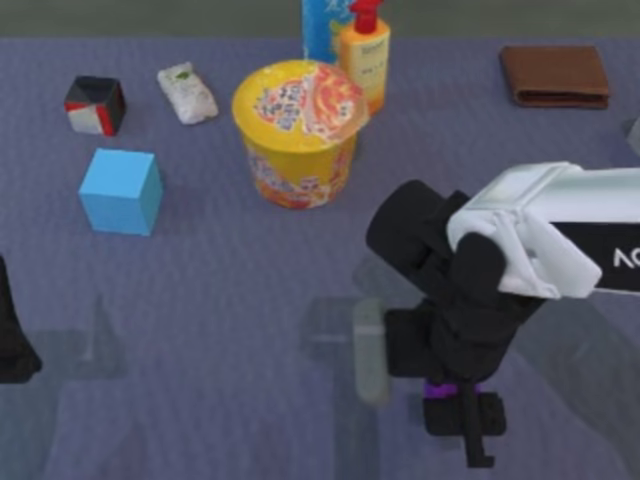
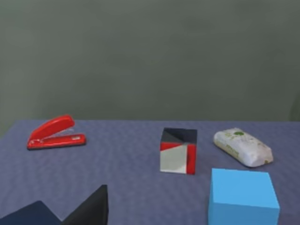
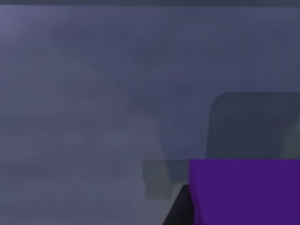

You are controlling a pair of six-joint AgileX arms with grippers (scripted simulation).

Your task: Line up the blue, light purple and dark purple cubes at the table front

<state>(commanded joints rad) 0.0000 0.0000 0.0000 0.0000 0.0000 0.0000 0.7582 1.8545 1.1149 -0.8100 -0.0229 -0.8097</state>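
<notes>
Slate-purple tabletop (image 1: pixel 230 300) fills the top view. At lower right, the right gripper (image 1: pixel 462 400) pinches the dark purple cube (image 1: pixel 450 388), which shows as a violet sliver between its black fingers. The blue cube (image 1: pixel 121 191) sits at left, below a red, black and white cube (image 1: pixel 96 105). The left gripper (image 1: pixel 12 340) rests at the left edge; whether it is spread, I cannot tell. The light purple cube is not seen.

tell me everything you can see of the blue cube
The blue cube is a plain sky-blue block with flat matte faces and sharp edges, resting flat on the table at the top view's left. Nothing touches it; the black, red and white cube sits apart behind it, and neither gripper is near.
</notes>
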